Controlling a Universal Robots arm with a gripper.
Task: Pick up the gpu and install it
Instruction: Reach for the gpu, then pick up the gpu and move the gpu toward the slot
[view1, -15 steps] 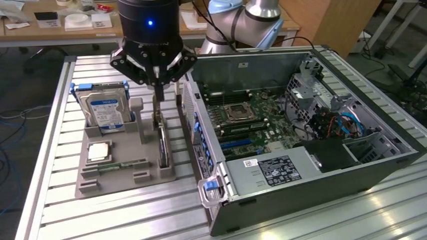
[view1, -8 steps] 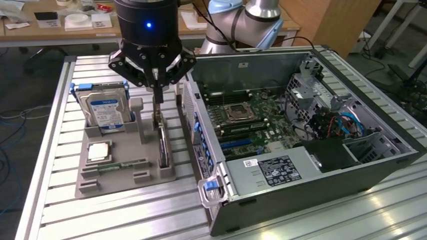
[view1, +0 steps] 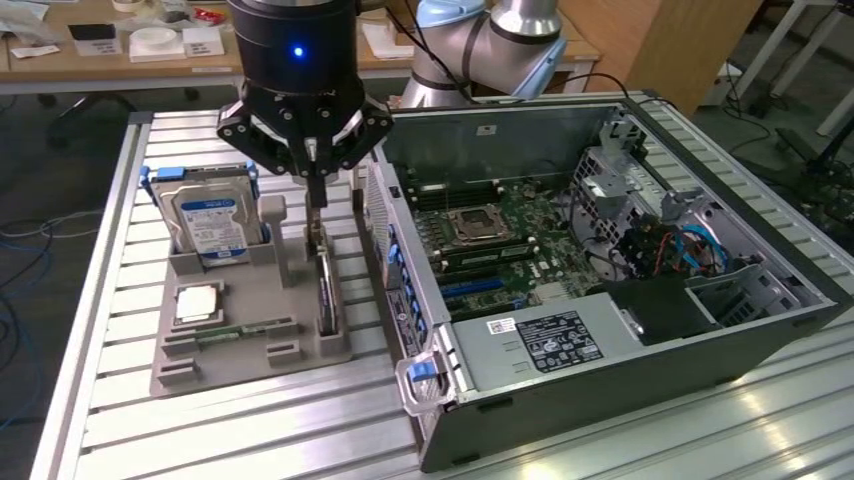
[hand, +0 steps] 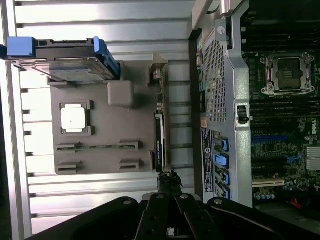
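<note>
The gpu (view1: 326, 290) is a thin dark card standing on edge in a slot along the side of a grey parts holder (view1: 254, 350) that faces the computer case. In the wrist view the gpu (hand: 159, 142) reads as a narrow dark strip on the holder (hand: 110, 100). My gripper (view1: 314, 200) hangs straight over the card's near half, fingers shut together into one thin blade. From the wrist camera, the gripper (hand: 170, 176) tips sit just off the card's end. I cannot tell whether they touch it. Nothing shows between them.
A hard drive (view1: 211, 225) with blue rails, a square processor chip (view1: 198, 302) and a memory stick (view1: 247, 330) share the holder. The open computer case (view1: 601, 340) lies at the exterior view's right, motherboard (view1: 507, 240) and blue slots (hand: 270, 139) exposed. A slatted metal table (view1: 120, 300) carries everything.
</note>
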